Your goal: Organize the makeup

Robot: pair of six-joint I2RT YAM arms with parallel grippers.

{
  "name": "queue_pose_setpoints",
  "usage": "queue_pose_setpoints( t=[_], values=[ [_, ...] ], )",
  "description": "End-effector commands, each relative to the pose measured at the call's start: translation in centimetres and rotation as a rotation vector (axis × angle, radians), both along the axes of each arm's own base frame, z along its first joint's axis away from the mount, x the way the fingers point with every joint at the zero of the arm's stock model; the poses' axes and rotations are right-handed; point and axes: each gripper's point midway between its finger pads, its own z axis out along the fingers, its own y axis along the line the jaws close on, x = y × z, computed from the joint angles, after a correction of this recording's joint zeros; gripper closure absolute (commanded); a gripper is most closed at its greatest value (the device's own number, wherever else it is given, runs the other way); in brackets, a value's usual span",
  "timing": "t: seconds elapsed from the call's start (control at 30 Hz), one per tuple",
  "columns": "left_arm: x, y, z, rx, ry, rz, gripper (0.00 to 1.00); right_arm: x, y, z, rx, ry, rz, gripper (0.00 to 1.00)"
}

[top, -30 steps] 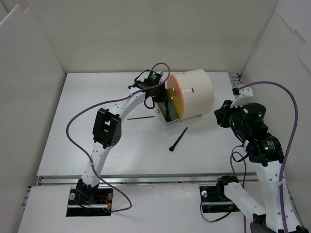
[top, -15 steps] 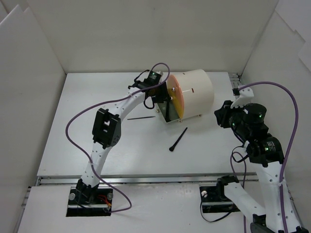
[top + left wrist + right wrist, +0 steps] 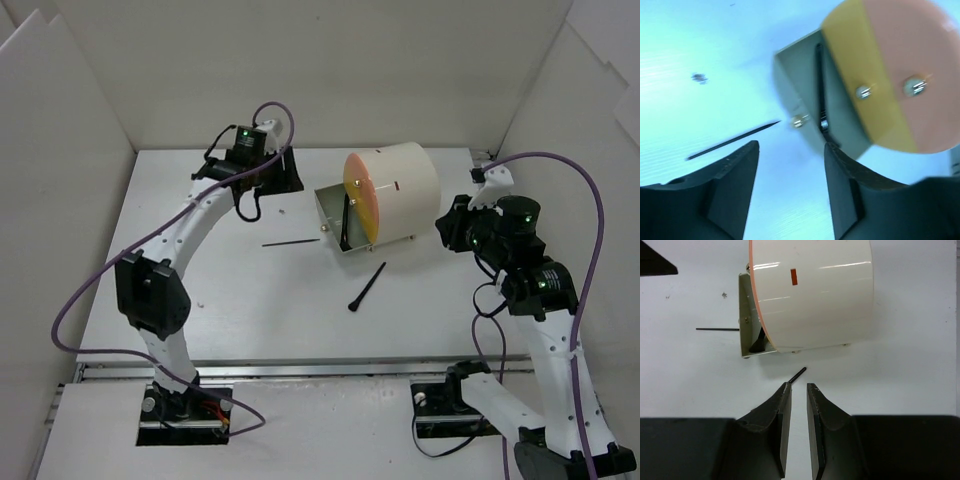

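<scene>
A white table point(image 3: 150, 300) fills the overhead view, boxed in by plain white panels point(image 3: 300, 70) at the back and on both sides.

Two white and black robot arms rise from the bottom edge. The left arm point(image 3: 185, 235) bends up to the upper left of the overhead view. The right arm point(image 3: 545, 300) stands along the right side, with a purple cable looping around it.

A big cream cylinder point(image 3: 405, 190) lies on its side, right of centre near the back of the table. Its round face points left and is half yellow, half orange, with two small metal knobs. A grey drawer point(image 3: 328, 205) stands pulled out at the lower left of that face.

The left gripper point(image 3: 791, 150) hangs at the upper left, well apart from the cylinder. Its fingers are spread wide with nothing between them. The right gripper point(image 3: 799, 386) hovers just right of the cylinder. Its fingers stand slightly apart, a narrow slit between them, and they hold nothing.

The makeup in view is three dark pieces. A thick-ended black brush point(image 3: 367, 288) lies slantwise on the table below the drawer, at the centre of the overhead view. A black brush point(image 3: 821, 85) sits inside the drawer, close against the round face. A thin black stick point(image 3: 290, 242) lies flat on the table just left of the drawer.
</scene>
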Motion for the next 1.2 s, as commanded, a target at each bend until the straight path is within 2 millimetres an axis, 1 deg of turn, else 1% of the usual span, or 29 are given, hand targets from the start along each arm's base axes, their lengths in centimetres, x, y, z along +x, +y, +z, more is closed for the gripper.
queue_pose_setpoints(
  t=[0.0,0.03,0.13,0.17,0.2,0.27,0.3,0.37,0.4,0.47,0.5,0.57,0.6,0.63,0.67,0.7,0.73,0.8,0.93,1.0,1.03,1.07,1.13,1.17],
  values=[
    [-2.2,2.5,-3.3,0.181,-0.019,-0.180,0.49,1.3,0.7,2.5,0.009,-0.083,0.029,0.84],
    [-2.8,3.4,-4.6,0.221,0.006,-0.210,0.47,1.4,0.6,2.5,0.007,-0.086,0.025,0.84],
    [-4.0,5.2,-7.4,0.339,0.011,-0.326,0.44,1.7,0.6,2.3,-0.001,-0.081,0.026,0.84],
    [-3.8,5.6,-7.8,0.357,-0.001,-0.342,0.44,1.8,0.6,2.1,-0.001,-0.075,0.026,0.84],
    [-3.9,5.5,-8.4,0.361,-0.004,-0.376,0.45,1.9,0.7,1.9,-0.002,-0.072,0.026,0.84],
    [-3.6,6.2,-9.3,0.391,-0.024,-0.442,0.45,1.9,0.7,1.7,-0.001,-0.066,0.027,0.84],
    [-3.5,6.0,-10.0,0.401,-0.027,-0.482,0.46,1.8,0.8,1.8,0.002,-0.070,0.030,0.84],
    [-3.1,5.9,-10.7,0.415,-0.031,-0.508,0.46,1.8,0.7,1.6,0.005,-0.066,0.026,0.84],
    [-2.8,5.9,-11.8,0.423,-0.015,-0.519,0.47,1.7,0.7,1.7,0.005,-0.068,0.023,0.83],
    [-2.3,5.4,-12.4,0.420,-0.026,-0.555,0.49,1.6,0.6,1.7,0.007,-0.071,0.017,0.84],
    [-2.0,5.3,-13.3,0.417,-0.015,-0.561,0.50,1.6,0.6,1.6,0.008,-0.067,0.018,0.83],
    [-1.6,4.9,-13.7,0.413,-0.032,-0.584,0.51,1.6,0.5,1.7,0.009,-0.072,0.013,0.84],
    [-1.3,4.9,-14.4,0.420,-0.022,-0.587,0.51,1.5,0.5,1.8,0.009,-0.075,0.012,0.83],
    [-0.7,5.0,-14.2,0.417,-0.029,-0.583,0.51,1.5,0.4,1.9,0.008,-0.078,0.009,0.83],
    [-0.7,5.0,-14.4,0.423,-0.026,-0.602,0.51,1.4,0.3,2.1,0.008,-0.084,0.000,0.83],
    [-0.4,5.2,-15.1,0.436,-0.012,-0.601,0.51,1.3,0.2,2.1,0.006,-0.085,-0.001,0.83],
    [-0.2,5.2,-15.0,0.441,-0.012,-0.600,0.51,1.3,0.2,2.1,0.005,-0.088,-0.004,0.83],
    [0.2,5.5,-15.6,0.467,-0.009,-0.595,0.51,1.1,0.1,2.1,0.004,-0.091,-0.008,0.83],
    [0.8,5.7,-16.2,0.488,-0.010,-0.587,0.52,0.9,0.0,2.0,0.008,-0.085,-0.010,0.83],
    [0.8,5.9,-17.0,0.501,0.006,-0.589,0.52,0.9,0.1,1.8,0.009,-0.082,-0.009,0.83],
    [1.0,5.9,-16.9,0.502,0.010,-0.589,0.53,0.8,0.1,1.9,0.009,-0.083,-0.006,0.83],
    [0.6,6.0,-17.6,0.503,0.034,-0.599,0.54,0.9,0.0,1.9,0.007,-0.082,-0.010,0.83],
    [0.2,6.1,-18.2,0.504,0.050,-0.604,0.56,0.9,0.1,1.9,0.008,-0.080,-0.010,0.83],
    [0.1,5.8,-18.2,0.511,0.042,-0.608,0.56,0.9,0.1,1.8,0.009,-0.077,-0.011,0.83]
  ],
)
